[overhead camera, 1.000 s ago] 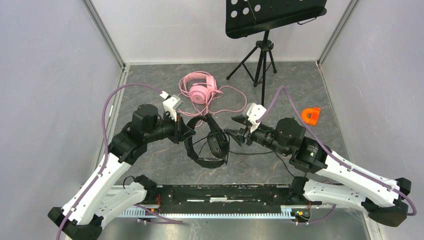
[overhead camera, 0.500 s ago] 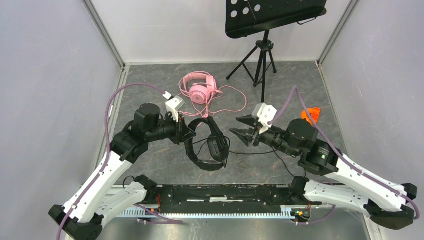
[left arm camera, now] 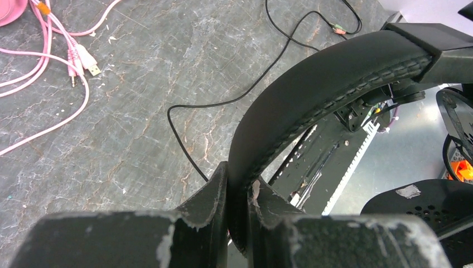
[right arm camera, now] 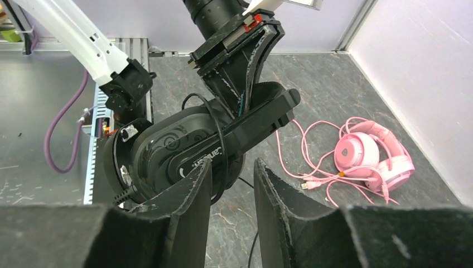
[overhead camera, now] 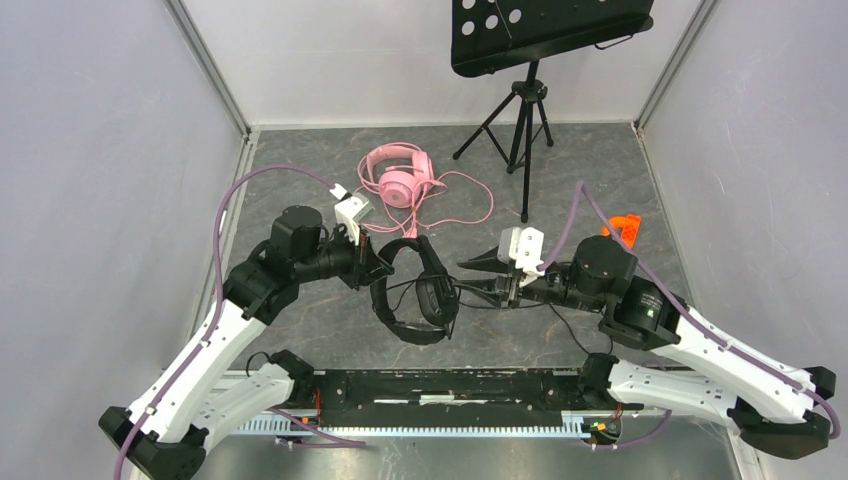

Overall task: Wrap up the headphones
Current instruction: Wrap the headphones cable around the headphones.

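Step in hand: wrapping black headphones (overhead camera: 415,295); cable not yet caught.
Left gripper (left arm camera: 237,190) pinched tight on padded headband, holds set over table (overhead camera: 330,330) middle, toward near edge.
Right gripper (right arm camera: 231,173) half open, nothing between fingers, just beside ear cup (right arm camera: 167,151).
Thin black cable (left arm camera: 223,103) lies loose on table.
Next, likely: right gripper must grab cable and wind it round band.
Pink headphones (overhead camera: 398,175) wait near far edge.

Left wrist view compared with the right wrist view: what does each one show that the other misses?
Only the left wrist view shows the black cable's plug lying on the table. Only the right wrist view shows the pink headphones whole and the left end effector from outside. Both show the black headphones, headband clamped in the left end effector, plus the pink cable and the table.
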